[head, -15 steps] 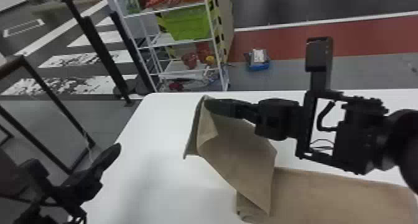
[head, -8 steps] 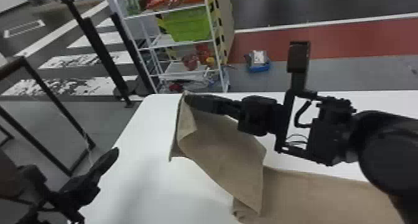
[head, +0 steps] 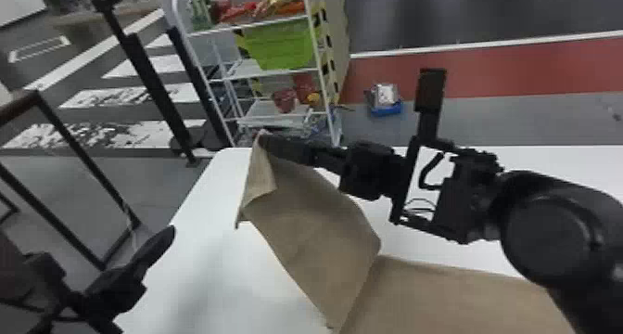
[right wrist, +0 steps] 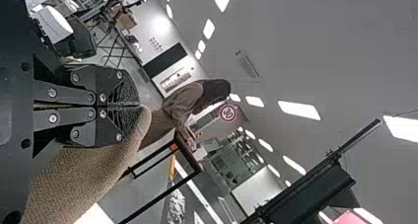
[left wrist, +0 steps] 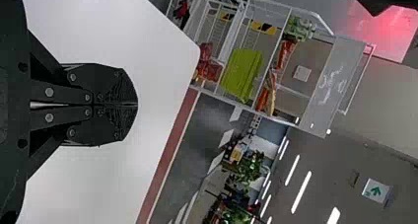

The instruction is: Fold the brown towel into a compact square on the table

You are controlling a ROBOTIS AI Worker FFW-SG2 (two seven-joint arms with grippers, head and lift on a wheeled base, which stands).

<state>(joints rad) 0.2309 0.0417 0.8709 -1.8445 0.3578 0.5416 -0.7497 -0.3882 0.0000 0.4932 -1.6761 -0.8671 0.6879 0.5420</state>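
My right gripper [head: 265, 142] holds a corner of the brown towel [head: 315, 226] above the table's far left part. From there the towel slopes down to the right, its other part lying on the white table [head: 218, 268]. In the right wrist view, my right gripper [right wrist: 140, 105] is closed on the edge of the towel [right wrist: 79, 182]. At the lower left, my left gripper [head: 172, 231] stays apart from the towel by the table's left edge. The left wrist view has my left gripper [left wrist: 137, 104] with both fingers together and nothing between them.
Behind the table stands a white shelf rack [head: 273, 71] with a green bin [head: 282, 43]. A blue item [head: 387, 106] lies on the floor beyond the table. Dark railing posts [head: 79, 184] rise left of the table.
My right gripper has moved left with the towel's corner, drawing the raised part of the towel along. The left arm has shifted only slightly.
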